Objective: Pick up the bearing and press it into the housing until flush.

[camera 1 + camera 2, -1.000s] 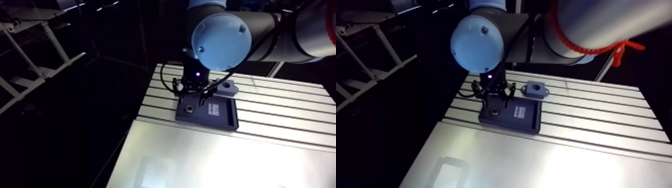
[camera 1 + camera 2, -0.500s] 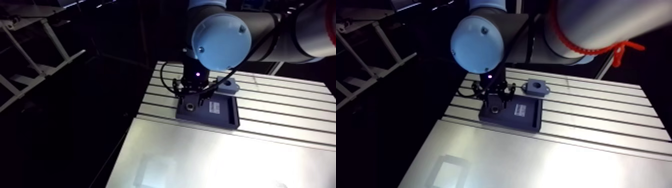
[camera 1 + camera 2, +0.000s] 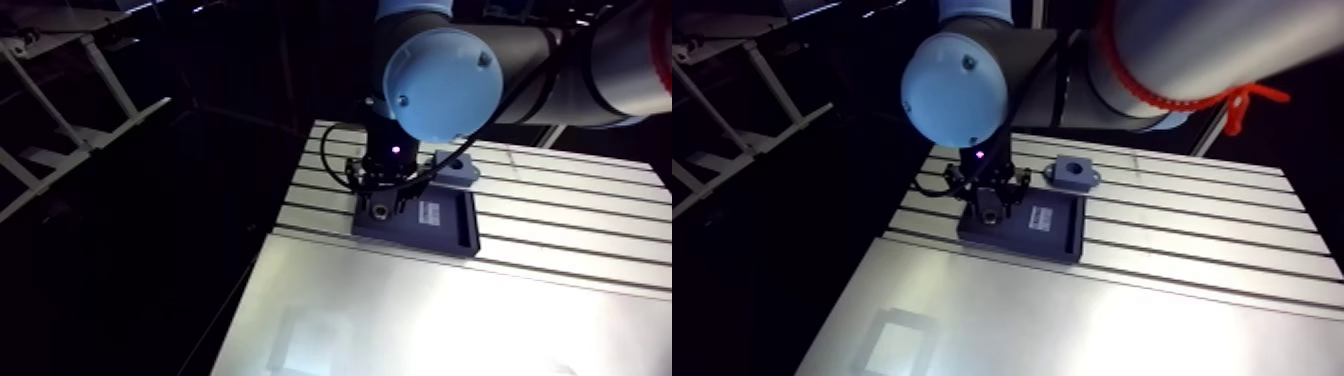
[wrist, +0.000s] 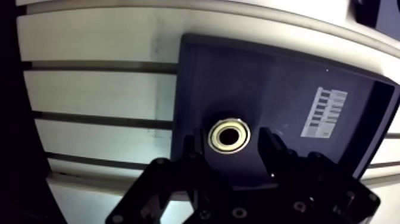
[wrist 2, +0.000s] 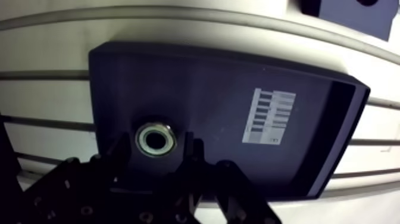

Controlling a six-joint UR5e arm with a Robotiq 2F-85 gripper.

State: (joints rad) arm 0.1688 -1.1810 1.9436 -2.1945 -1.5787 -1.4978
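Gripper (image 4: 231, 142) released, straddling the bearing (image 5: 155, 140) in the tray (image 4: 268, 77).

In the wrist view I see the two fingers (image 4: 271, 146) spread to either side of the bearing, with a thin gap on each side, so nothing is grasped. The bearing lies flat in a round recess near one corner of the dark tray; a white label (image 4: 326, 113) sits toward the tray's other end. In the arm view the tray rests on the slotted bench (image 3: 560, 200), and the grey housing (image 3: 1074, 173) stands on the bench just beside the tray's far edge — hole facing up, apart from the bearing.
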